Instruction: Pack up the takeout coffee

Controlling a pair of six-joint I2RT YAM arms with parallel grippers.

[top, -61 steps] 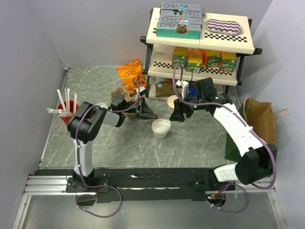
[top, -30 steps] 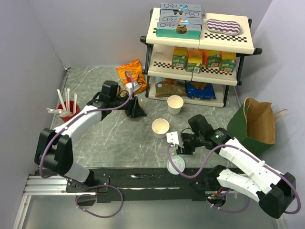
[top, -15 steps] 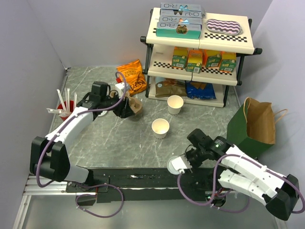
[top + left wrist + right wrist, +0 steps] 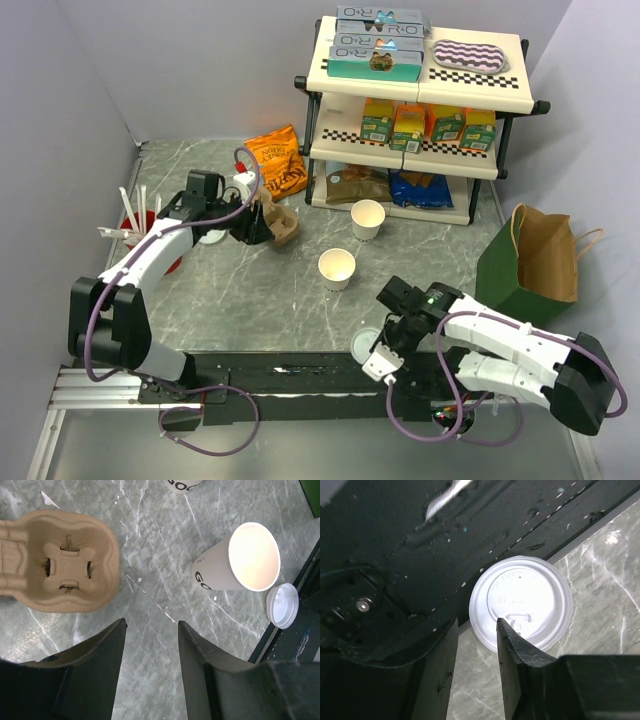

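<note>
We see the takeout coffee [image 4: 337, 268] standing upright with its top open, near the middle of the bench [image 4: 240, 295]. Its round white sip lid [image 4: 366, 345] lies flat at the near edge, well apart from the cup. In the right wrist view it sits partly on the grey stone and partly on the black rail [image 4: 280, 365]. The right fingers [image 4: 512, 645] hang over that lid, spread apart and gripping nothing. One fingertip overlaps the lid's rim in the wrist view, and we cannot tell whether it touches.

The left fingers [image 4: 112, 640] are likewise spread and hold nothing, above bare stone in the far left part of the bench. Just beside them, and not touching them, lies the brown pulp cup carrier [image 4: 281, 222], pockets facing up.

A second cream cup [image 4: 368, 219] stands upright farther back than the coffee, just in front of the shelf rack [image 4: 420, 90] at the far right corner. An orange snack bag [image 4: 277, 160] lies beyond the carrier toward the far edge. A red cup of straws [image 4: 140, 228] stands by the left edge. A paper bag [image 4: 545, 250] stands at the right edge.
</note>
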